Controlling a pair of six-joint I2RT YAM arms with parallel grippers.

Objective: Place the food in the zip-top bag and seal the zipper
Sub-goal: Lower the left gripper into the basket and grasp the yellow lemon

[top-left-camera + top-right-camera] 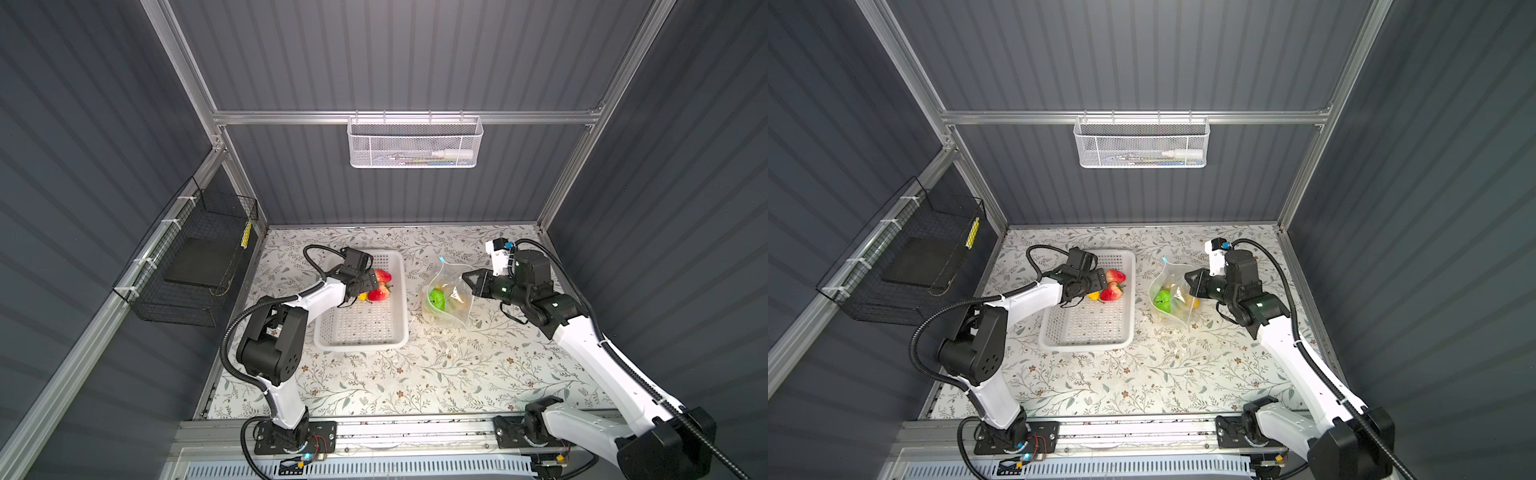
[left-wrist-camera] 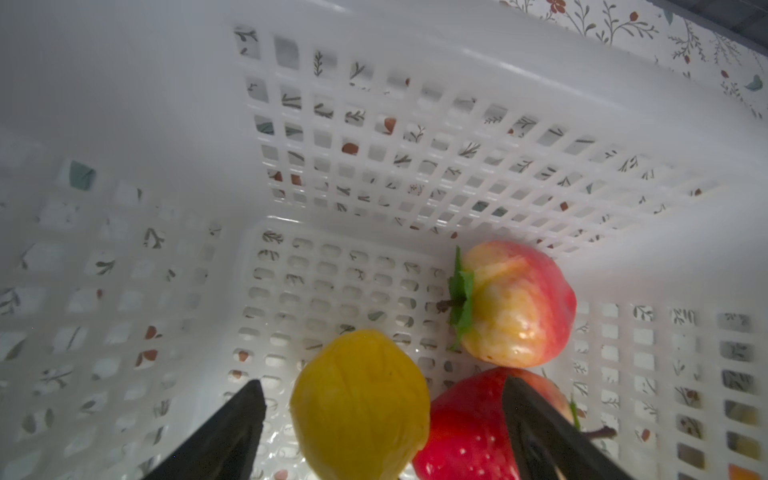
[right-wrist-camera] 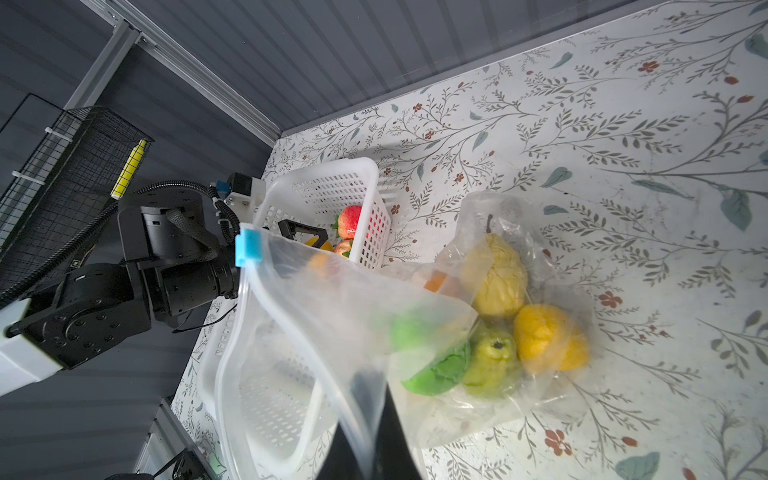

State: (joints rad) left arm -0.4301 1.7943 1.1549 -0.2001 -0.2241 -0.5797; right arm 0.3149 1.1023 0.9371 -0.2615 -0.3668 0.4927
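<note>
- Left fingers (image 2: 232,428) are standing wide in the white perforated plastic basket (image 2: 415,124), straddling the glossy yellow toy lemon (image 2: 361,403).
- Right fingers (image 3: 399,449) are pinching the rim of the crinkly transparent zip-top bag (image 3: 332,311), which is resting on the floral tabletop (image 3: 623,166).

Dark ribbed walls (image 1: 395,62), floral tabletop (image 1: 415,374), aluminium frame (image 1: 291,117).

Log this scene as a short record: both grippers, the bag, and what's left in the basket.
left gripper: open, straddling lemon in white basket
right gripper: shut on zip-top bag mouth edge
bag state: unsealed, blue slider at one end
in bag: round green fruit, green pear, yellow fruit
left in basket: lemon, yellow-pink fruit, red fruit
</note>
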